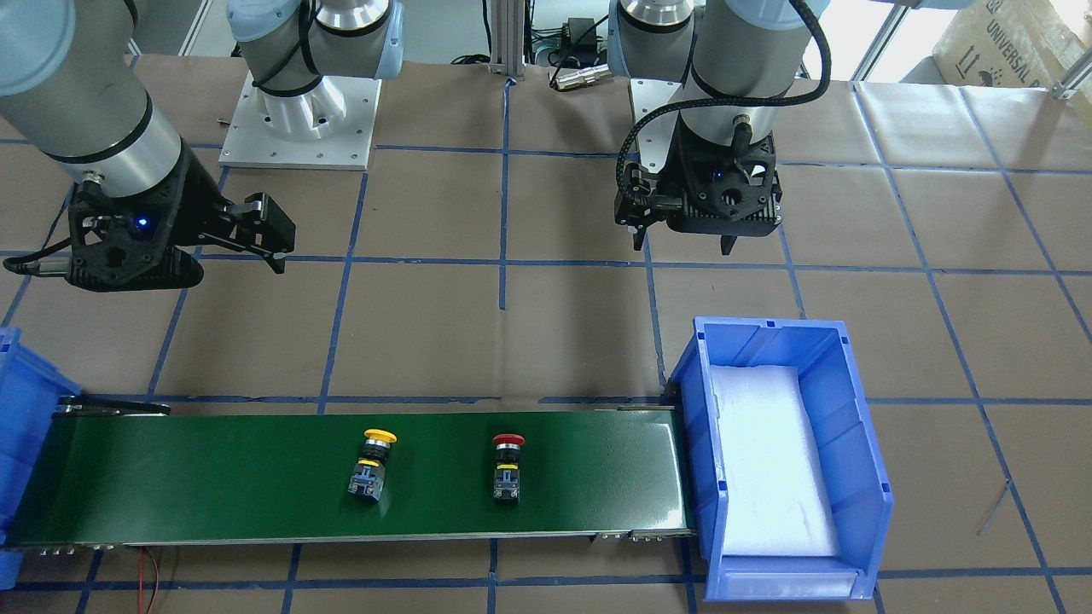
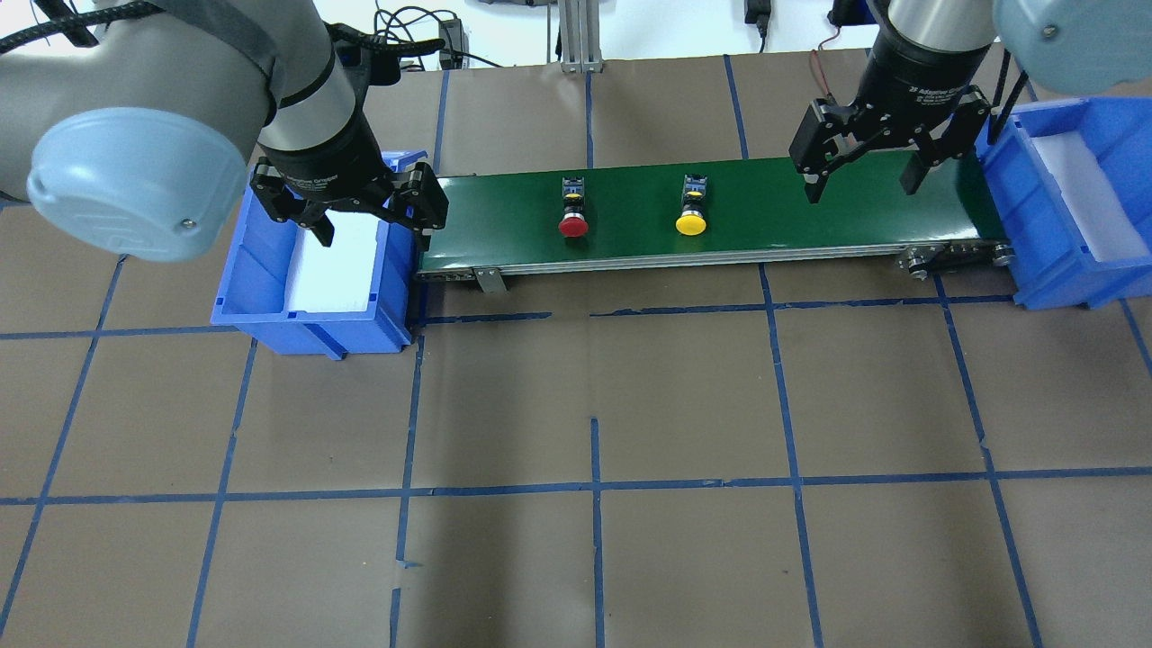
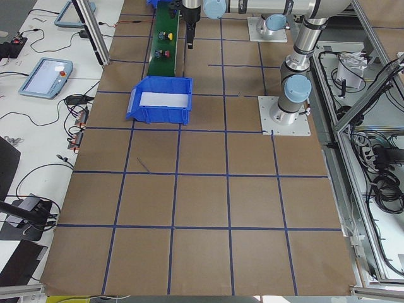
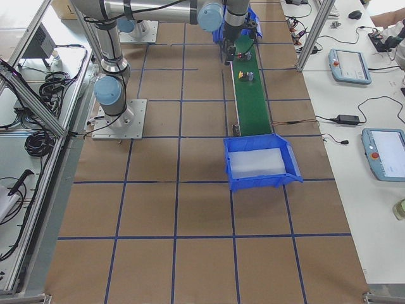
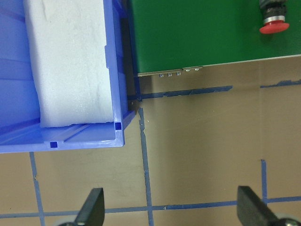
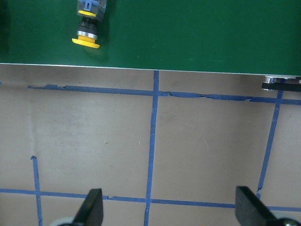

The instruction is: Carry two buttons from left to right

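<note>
Buttons are lying on their sides on the green conveyor belt (image 2: 504, 229), which is running across the upper part of the overhead frame. The red button (image 2: 573, 212) is sitting left of centre on it. The yellow button (image 2: 690, 209) is lying just right of centre. The two are apart, with their caps pointing toward the bottom of the frame.

At upper left the left gripper (image 2: 373, 236) is hovering in the air, near where the left blue bin (image 2: 306, 317) meets the belt's end. Its jaws are spreading wide and gripping nothing. At upper right the right gripper (image 2: 861, 187) is hanging by the belt's right stretch, short of the right blue bin (image 2: 1066, 270). It too is gaping wide and carrying nothing. White foam (image 2: 333, 270) is lining the left bin.
</note>
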{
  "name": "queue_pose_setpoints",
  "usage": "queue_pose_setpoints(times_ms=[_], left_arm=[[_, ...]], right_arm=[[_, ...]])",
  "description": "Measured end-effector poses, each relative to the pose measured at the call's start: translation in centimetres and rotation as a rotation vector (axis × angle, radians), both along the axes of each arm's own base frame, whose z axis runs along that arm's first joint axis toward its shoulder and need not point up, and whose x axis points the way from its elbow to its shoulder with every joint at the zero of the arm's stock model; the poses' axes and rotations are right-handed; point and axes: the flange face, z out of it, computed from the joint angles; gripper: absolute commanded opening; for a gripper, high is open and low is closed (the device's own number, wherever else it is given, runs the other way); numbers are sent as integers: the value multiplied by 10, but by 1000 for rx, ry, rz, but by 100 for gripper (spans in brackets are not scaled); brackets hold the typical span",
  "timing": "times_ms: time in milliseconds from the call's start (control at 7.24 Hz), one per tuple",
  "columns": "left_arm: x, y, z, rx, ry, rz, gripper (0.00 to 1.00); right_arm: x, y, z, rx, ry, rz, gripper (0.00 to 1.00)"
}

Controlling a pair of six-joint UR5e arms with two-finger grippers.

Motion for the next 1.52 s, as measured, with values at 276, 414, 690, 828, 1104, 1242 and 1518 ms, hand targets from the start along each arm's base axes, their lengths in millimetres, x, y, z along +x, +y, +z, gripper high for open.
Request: queue_pose_setpoints(times_ms=[276,414,690,828,1104,1242,1518], left_arm=[[0,0,2,-3,2,1,100],[0,1,3,-6,2,2,100],[0,0,4,-8,2,3,100],[0,0,4,-9,2,3,100],[0,0,4,-8,2,2,100],[0,1,4,-7,2,1,100],[1,1,3,-6,3,1,100]], right_arm=[[-1,-12,-6,-9,-4,-15,100],[-1,-28,-16,-22,-7,-19,100],[-1,-73,-53,-50,-7,-40,100],[4,-93,-72,-55,-5,-67,100],[21,-113,-99,-62,-1,-118,100],[31,-119,-111,-67,1,-145,100],[48,-129,-136,-75,2,-176,100]])
